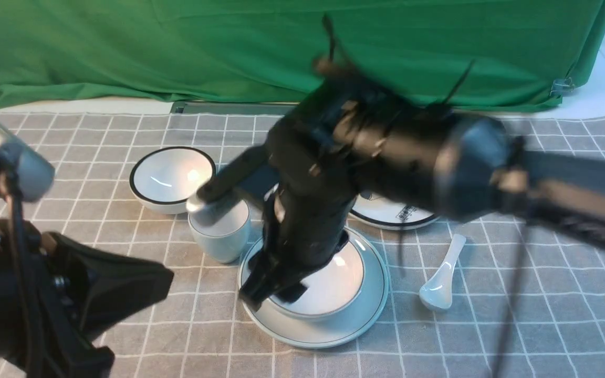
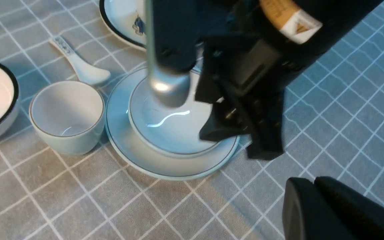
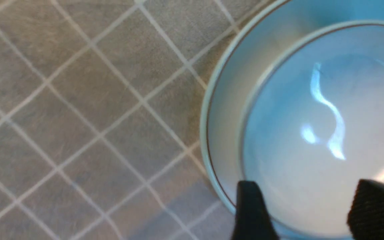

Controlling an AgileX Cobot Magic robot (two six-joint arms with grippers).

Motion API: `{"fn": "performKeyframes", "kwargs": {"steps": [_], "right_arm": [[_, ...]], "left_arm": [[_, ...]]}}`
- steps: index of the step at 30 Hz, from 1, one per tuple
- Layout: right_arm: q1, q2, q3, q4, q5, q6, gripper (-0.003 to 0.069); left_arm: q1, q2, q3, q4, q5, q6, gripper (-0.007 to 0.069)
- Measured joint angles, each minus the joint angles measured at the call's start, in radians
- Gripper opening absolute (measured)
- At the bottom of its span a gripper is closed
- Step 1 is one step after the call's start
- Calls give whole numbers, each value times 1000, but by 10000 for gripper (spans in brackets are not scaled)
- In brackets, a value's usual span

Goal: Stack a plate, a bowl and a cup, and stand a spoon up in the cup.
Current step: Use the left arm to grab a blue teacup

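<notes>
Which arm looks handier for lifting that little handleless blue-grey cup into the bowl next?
Probably the left: the small handleless pale blue-grey cup stands toward that arm, while the open right gripper hangs over the shallow white bowl.

Landmark: the plate [image 1: 368, 310], lying on the counter [image 1: 544, 325]. The bowl [image 1: 336, 281] is sitting on it. The cup [image 1: 221, 236] is standing just beside its left edge. The spoon [image 1: 441, 281] is lying to its right, apart. A second plate [image 1: 392, 214] is lying just behind it. A second bowl [image 1: 171, 178] is sitting behind it to the left, beyond the cup. A second spoon [image 2: 78, 65] is lying near its rim, between the cup and the second plate.
</notes>
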Motion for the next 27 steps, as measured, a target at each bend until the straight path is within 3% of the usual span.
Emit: {"fn": "performKeyframes", "kwargs": {"steps": [1, 5, 7, 14, 18, 21, 23, 25, 27], "right_arm": [[0, -12, 0, -3, 17, 0, 365], [0, -160, 46, -130, 135, 16, 162], [0, -255, 132, -178, 146, 40, 110], [0, -555, 432, -199, 26, 118, 93], [0, -676, 544, -198, -29, 159, 93], [0, -756, 614, -198, -56, 180, 93], [0, -840, 682, -198, -66, 196, 93], [0, -854, 691, -198, -67, 204, 93], [0, -902, 724, -198, -71, 218, 93]], "left_arm": [[0, 2, -6, 2, 6, -3, 17], [0, 100, -89, 95, 110, -35, 17], [0, 176, -123, 124, 137, -35, 17], [0, 506, -279, 228, 147, -11, 22], [0, 648, -372, 284, 146, 15, 62], [0, 757, -438, 315, 149, 21, 137], [0, 858, -505, 357, 170, 28, 260], [0, 879, -514, 372, 174, 29, 294], [0, 933, -547, 423, 178, 33, 380]]}}
